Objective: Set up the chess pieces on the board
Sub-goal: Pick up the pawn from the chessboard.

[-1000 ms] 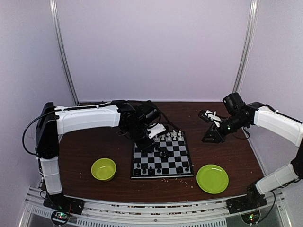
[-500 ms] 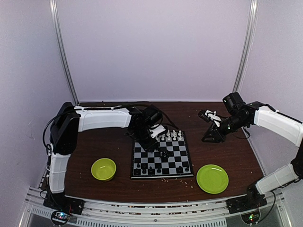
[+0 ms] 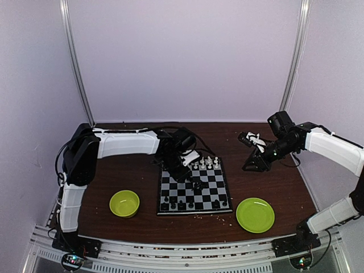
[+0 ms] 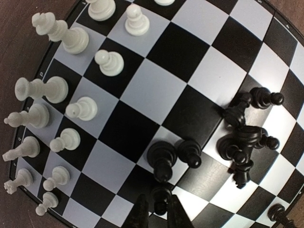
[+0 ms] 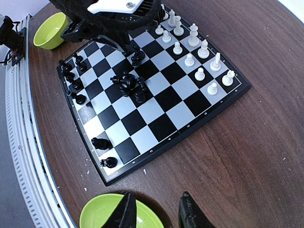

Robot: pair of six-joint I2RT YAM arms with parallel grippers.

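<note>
Pinching black piece w/ L claw on board; R claw released, empty.

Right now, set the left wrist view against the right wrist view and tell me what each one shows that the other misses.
Only the left wrist view shows the left gripper with its fingers either side of a black piece; whether it grips is unclear. Only the right wrist view shows the green bowl, the green plate by the open right gripper, and the board nearly whole, part of it hidden behind the left gripper. Both show the white pieces ranked along one edge and the heap of black pieces lying mid-board.
</note>
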